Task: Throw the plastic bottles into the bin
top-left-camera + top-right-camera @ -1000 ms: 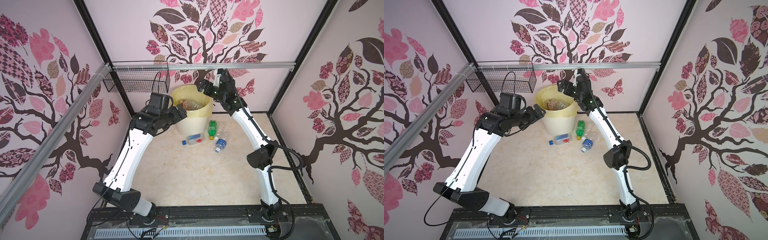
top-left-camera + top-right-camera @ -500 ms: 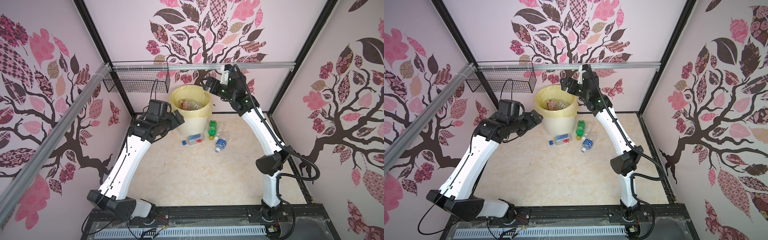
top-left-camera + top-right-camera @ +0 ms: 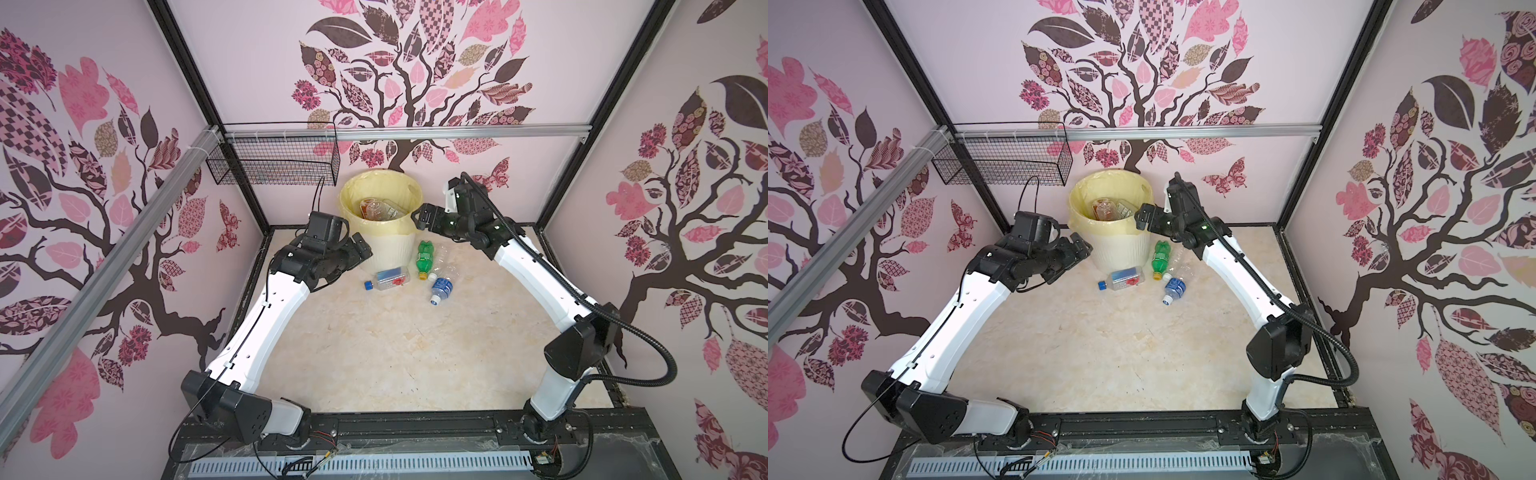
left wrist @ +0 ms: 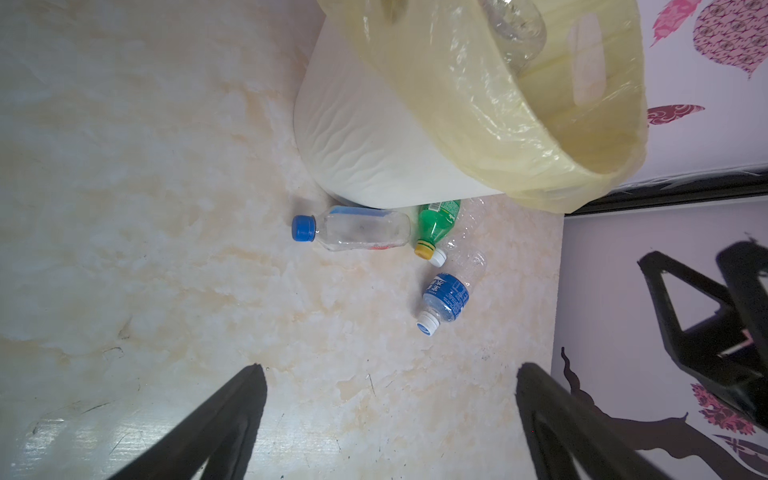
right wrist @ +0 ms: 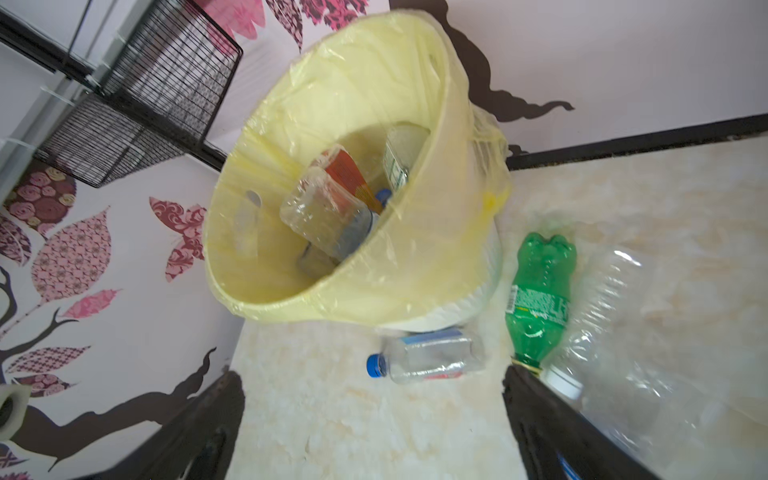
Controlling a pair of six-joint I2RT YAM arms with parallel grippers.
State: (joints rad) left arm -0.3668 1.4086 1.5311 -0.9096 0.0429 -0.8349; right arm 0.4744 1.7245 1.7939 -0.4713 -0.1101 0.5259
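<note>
Both arms have dropped away from the bin mouth over the last second. In both top views the left claw (image 3: 364,249) now sits low beside the bin (image 3: 390,251) wall, and the right claw (image 3: 419,214) has come off the far rim to just outside its right edge. Both stand apart with nothing held. Four bottles are left on the table (image 3: 374,353), bunched at the bin's foot: blue-capped clear bottle (image 3: 388,279), green bottle (image 3: 424,257), crushed clear bottle (image 3: 448,259), blue-label bottle (image 3: 441,287). Several more are already inside. Risk as I read it: both claws flank one tight cluster, so the arms could clash if both go in, and any push toward the bin may shove or tip it. Left wrist view: left claw (image 4: 395,415) wide apart, empty, aimed at the cluster. This view adds that the blue-capped clear bottle (image 4: 357,228) lies at the bin base, touching or just beside it, can't tell which. It also shows the green bottle (image 4: 438,224) cap against the crushed clear bottle (image 4: 459,239) cap, so grabbing one likely rolls the other. Right wrist view: right claw (image 5: 374,436) apart, empty. This view looks closest into the bin (image 5: 291,291): an amber-red labelled bottle (image 5: 345,174) under crumpled clear ones, with room left. The blue-label bottle is mostly hidden behind a finger here. The crushed clear bottle (image 5: 615,332) looks thin, so it will probably squash and slip in a pinch.
</note>
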